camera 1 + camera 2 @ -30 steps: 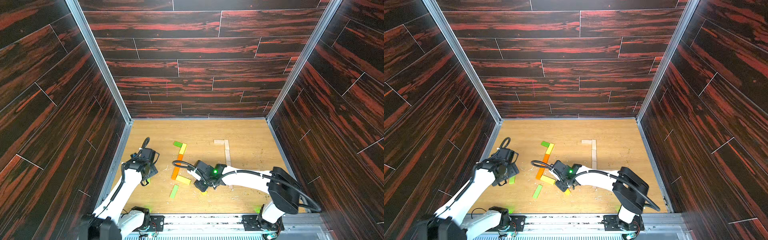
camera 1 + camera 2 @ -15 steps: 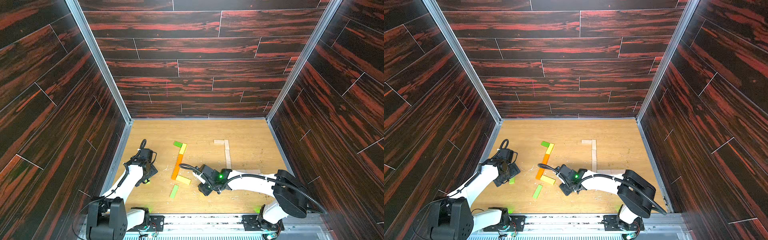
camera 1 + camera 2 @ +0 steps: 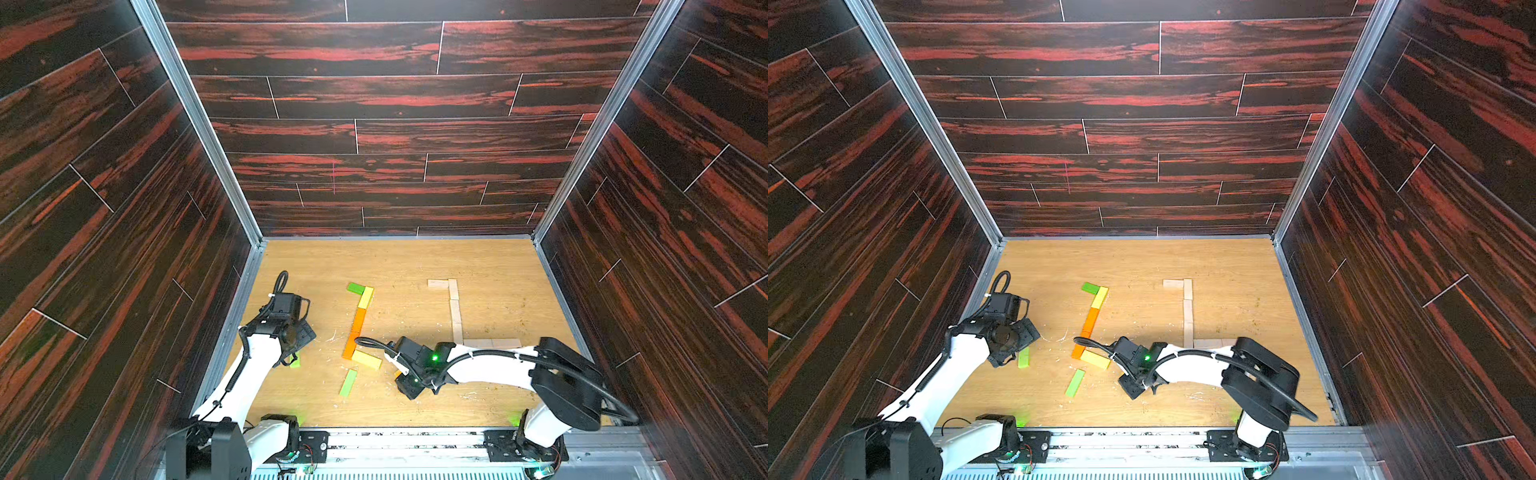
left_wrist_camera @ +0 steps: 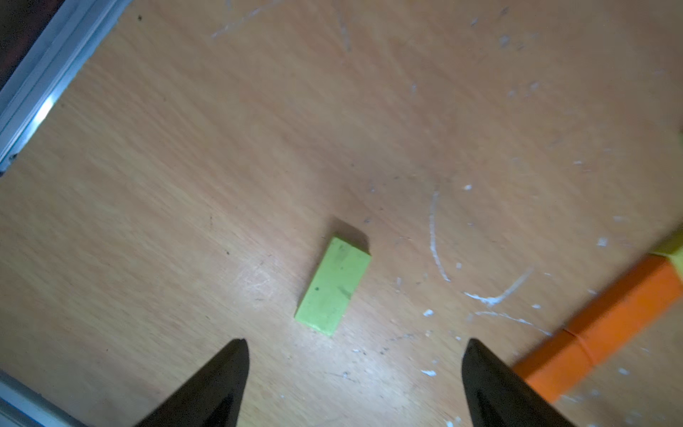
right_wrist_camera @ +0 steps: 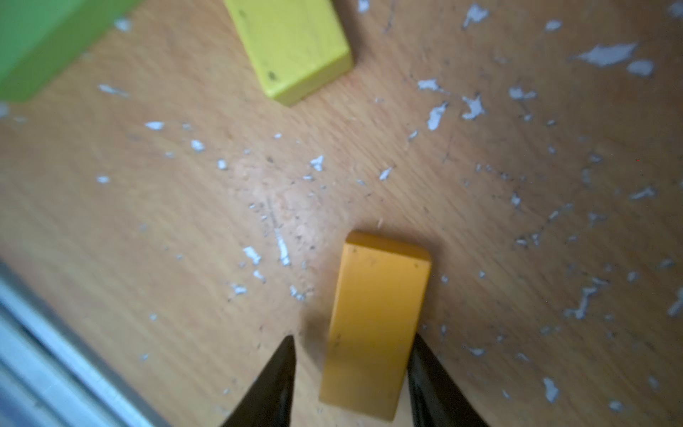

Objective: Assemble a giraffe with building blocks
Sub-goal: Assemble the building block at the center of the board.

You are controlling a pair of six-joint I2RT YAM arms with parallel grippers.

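above the table (image 4: 221, 111), left tool (image 4: 354, 344) gapes over green block (image 4: 332, 286); right tool (image 5: 353, 336) loosely straddles amber block (image 5: 377, 314).

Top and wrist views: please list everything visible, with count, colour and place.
table: one, light wood, enclosure floor.
walls: three, dark red-black panels.
green blocks: three; far end of coloured line, loose at its near end, near left gripper.
yellow blocks: two; both in that line.
orange blocks: two; middle of line.
amber block: one; inside right gripper.
pale blocks: about six, plain wood; angled row right of line.
left gripper: black, open.
right gripper: black, open around amber block.
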